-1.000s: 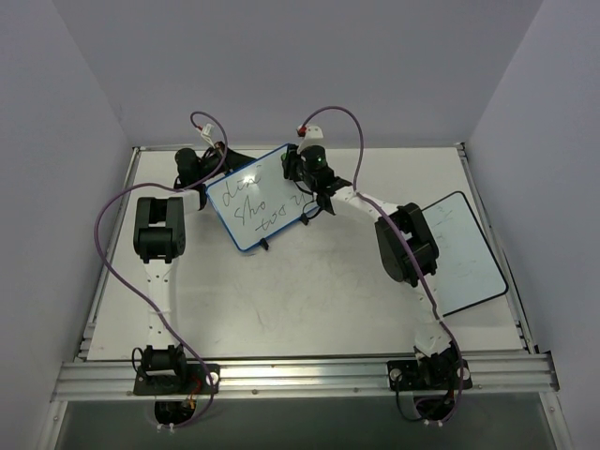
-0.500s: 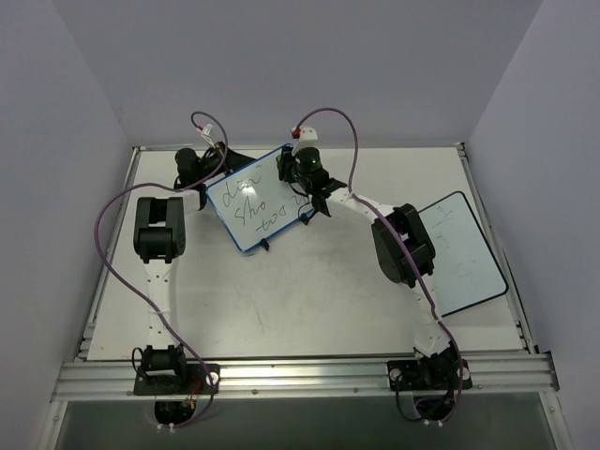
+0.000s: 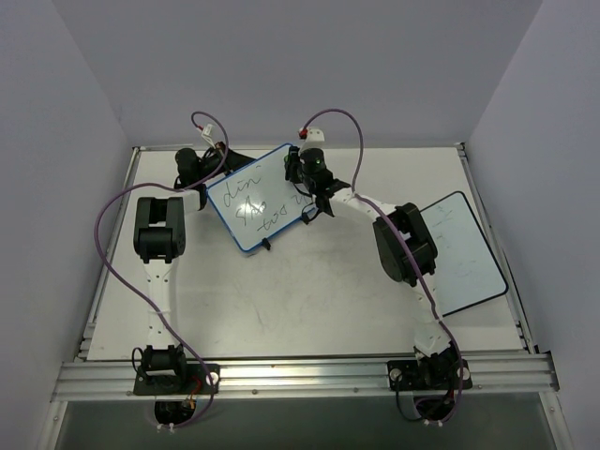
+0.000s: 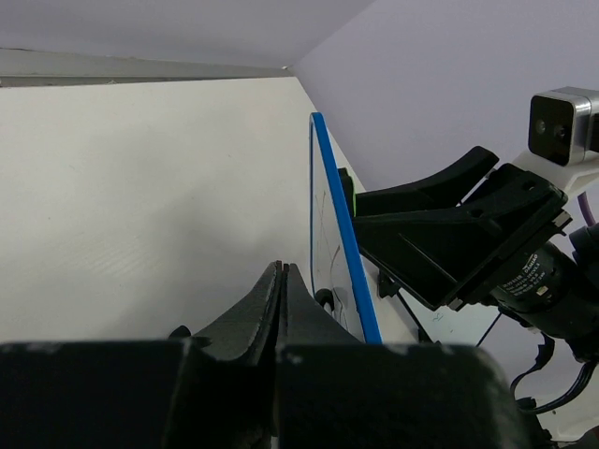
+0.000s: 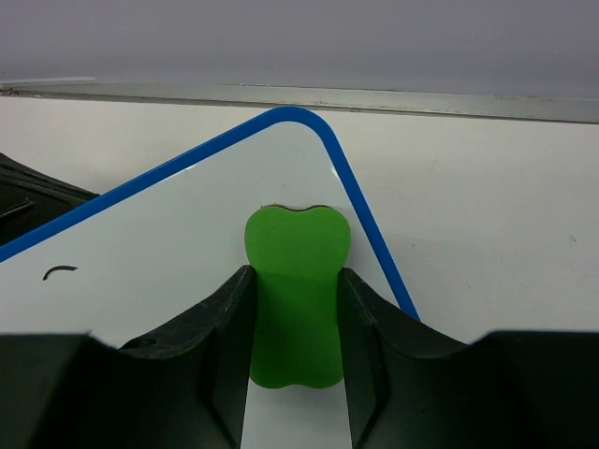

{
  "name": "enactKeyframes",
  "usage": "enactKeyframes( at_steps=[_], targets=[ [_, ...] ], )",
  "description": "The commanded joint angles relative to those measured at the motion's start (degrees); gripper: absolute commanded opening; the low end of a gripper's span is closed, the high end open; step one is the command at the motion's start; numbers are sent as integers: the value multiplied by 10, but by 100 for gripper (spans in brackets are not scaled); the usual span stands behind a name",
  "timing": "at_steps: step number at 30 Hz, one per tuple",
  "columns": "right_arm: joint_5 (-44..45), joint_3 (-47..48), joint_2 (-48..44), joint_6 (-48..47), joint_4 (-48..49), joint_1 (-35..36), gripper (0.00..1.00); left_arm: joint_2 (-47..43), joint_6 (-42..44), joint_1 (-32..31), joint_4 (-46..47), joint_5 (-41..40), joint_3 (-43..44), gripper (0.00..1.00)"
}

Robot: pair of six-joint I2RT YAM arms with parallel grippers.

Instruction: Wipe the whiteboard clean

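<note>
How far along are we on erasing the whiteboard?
Done: the corner of the whiteboard near the right pincer looks clean. In hand: that pincer holds a green eraser on the board's face. Left: three lines of black handwriting across most of it. The left pincer is shut beside the board's edge.

The right gripper [image 5: 295, 323], with the green eraser [image 5: 297, 253] pinched in it, has shifted slightly back to the right. Half a second ago it sat slightly further left across the whiteboard [image 3: 255, 202]. A glare has appeared on the board's middle line of writing.
</note>
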Motion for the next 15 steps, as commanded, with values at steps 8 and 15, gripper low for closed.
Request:
enactKeyframes(
  at_steps=[8, 15],
  targets=[
    [28, -11, -11, 4, -24, -16, 4, -9, 19, -10, 14, 23, 2, 2],
    [17, 2, -7, 2, -22, -5, 4, -9, 20, -13, 14, 24, 2, 2]
  ],
)
